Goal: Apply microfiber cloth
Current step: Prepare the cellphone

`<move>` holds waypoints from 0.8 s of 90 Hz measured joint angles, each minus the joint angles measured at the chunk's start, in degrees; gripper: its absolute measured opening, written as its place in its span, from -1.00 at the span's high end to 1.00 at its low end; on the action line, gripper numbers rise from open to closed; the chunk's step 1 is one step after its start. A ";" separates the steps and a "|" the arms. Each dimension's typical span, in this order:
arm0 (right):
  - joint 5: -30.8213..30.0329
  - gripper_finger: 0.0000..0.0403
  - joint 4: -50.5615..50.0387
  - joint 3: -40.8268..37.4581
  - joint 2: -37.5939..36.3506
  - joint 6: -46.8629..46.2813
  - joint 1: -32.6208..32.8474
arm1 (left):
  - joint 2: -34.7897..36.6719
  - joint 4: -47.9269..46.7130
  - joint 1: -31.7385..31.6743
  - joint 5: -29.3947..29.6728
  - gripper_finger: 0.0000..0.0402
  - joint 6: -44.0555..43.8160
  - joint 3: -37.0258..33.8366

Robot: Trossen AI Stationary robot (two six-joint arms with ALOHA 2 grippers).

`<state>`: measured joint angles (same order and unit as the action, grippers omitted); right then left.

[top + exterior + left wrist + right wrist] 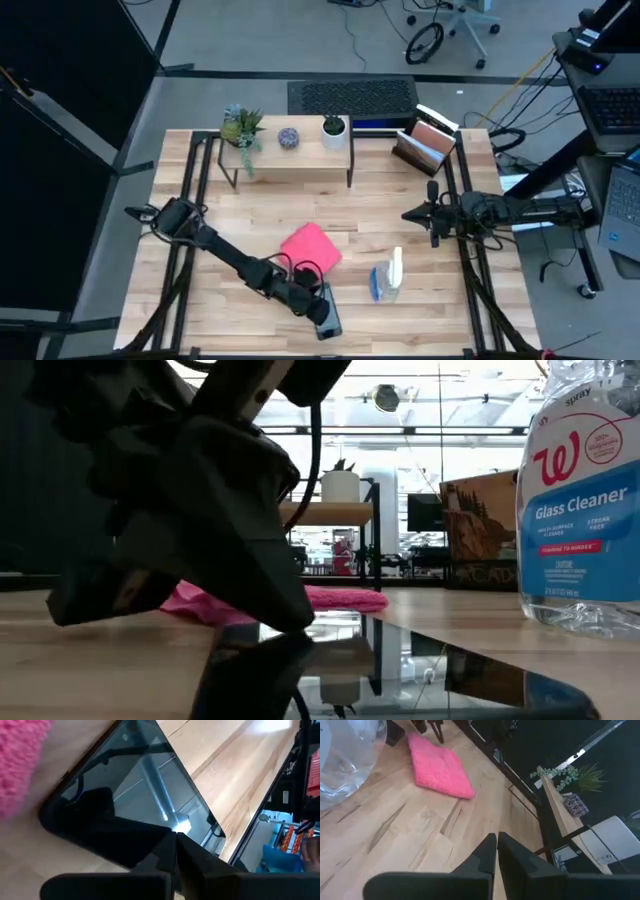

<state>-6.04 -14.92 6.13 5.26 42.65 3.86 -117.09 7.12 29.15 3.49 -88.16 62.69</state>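
The pink microfiber cloth (311, 248) lies flat on the wooden table, near its middle, and no gripper touches it. A black smartphone (327, 318) lies screen up just nearer than the cloth, by the table's near edge. My left gripper (175, 836) is shut and stands over the phone's screen (135, 785), with the cloth (20, 760) just beyond the phone's end. My right gripper (496, 837) is shut and hovers over bare wood at the table's right side (408, 214), pointing toward the cloth (440, 767). My left gripper comes down slanting from the table's left, its shut fingertips (285, 622) over the phone's screen near one long edge (200, 827). In the low view the tips meet their own reflection in the glass. Whether they touch it I cannot tell.
A clear glass-cleaner spray bottle (388, 278) with a blue label stands on the table to the right of the phone. A low wooden shelf (290, 160) with small plants stands at the far side, with a brown rack (425, 145) to its right. Black frame rails (190, 200) run along both sides.
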 joint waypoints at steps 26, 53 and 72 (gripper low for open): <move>0.02 0.99 -0.18 0.00 0.00 0.00 0.00 | -0.54 -0.35 -5.57 2.10 1.00 7.67 -0.11; 0.03 0.99 -0.22 0.00 0.00 0.00 0.00 | -0.56 -0.33 -12.57 3.06 1.00 17.71 -0.24; -0.05 0.99 -0.21 0.00 0.00 5.51 -0.02 | 0.40 0.54 -14.23 2.25 1.00 21.60 -0.48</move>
<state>-6.10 -15.12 6.13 5.26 48.16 3.84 -116.69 7.66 14.92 5.74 -66.56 62.21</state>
